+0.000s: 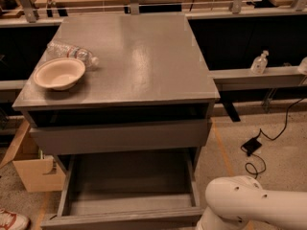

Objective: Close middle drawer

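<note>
The middle drawer (pixel 129 183) of the grey cabinet (pixel 134 56) is pulled far out toward me, and its grey inside looks empty. Its front panel (pixel 120 218) lies near the bottom edge of the camera view. Above it another grey drawer front (pixel 120 137) sits closed under a dark gap below the cabinet top. My gripper is out of view. Only a white rounded arm segment (pixel 254 205) shows at the bottom right, just right of the open drawer's front corner.
A beige bowl (pixel 58 73) and a lying plastic bottle (pixel 72 53) sit on the cabinet top at the left. A cardboard box (pixel 33 174) and a shoe (pixel 9 219) are on the floor left. A black adapter with cable (pixel 252 146) lies right, and a small bottle (pixel 259 62) stands on a side ledge.
</note>
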Controlling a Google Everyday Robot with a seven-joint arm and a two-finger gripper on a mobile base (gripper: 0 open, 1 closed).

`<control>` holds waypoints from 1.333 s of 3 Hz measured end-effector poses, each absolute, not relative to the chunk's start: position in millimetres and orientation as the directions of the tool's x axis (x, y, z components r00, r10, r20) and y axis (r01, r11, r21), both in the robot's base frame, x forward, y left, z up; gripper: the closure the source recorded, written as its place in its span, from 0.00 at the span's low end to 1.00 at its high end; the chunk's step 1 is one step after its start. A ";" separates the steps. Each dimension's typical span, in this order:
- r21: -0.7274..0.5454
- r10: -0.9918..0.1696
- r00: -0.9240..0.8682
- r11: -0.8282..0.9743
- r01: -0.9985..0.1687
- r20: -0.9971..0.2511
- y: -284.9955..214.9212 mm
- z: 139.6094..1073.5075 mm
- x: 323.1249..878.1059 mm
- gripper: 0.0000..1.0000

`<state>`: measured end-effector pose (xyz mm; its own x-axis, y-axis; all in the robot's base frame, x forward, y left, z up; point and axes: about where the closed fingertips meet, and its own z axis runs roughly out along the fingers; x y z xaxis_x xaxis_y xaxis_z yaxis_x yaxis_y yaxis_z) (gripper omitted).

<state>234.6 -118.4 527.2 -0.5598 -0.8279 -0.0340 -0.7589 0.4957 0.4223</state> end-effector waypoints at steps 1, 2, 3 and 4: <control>0.423 -0.828 -0.560 0.496 -0.759 -0.034 -118.3 526.9 234.6 0.65; 0.423 -0.828 -0.559 0.495 -0.759 -0.033 -118.5 526.8 233.9 0.88; 0.435 -0.827 -0.560 0.487 -0.758 -0.051 -111.5 502.9 241.0 1.00; 0.450 -0.818 -0.566 0.469 -0.760 -0.105 -99.7 457.0 262.7 1.00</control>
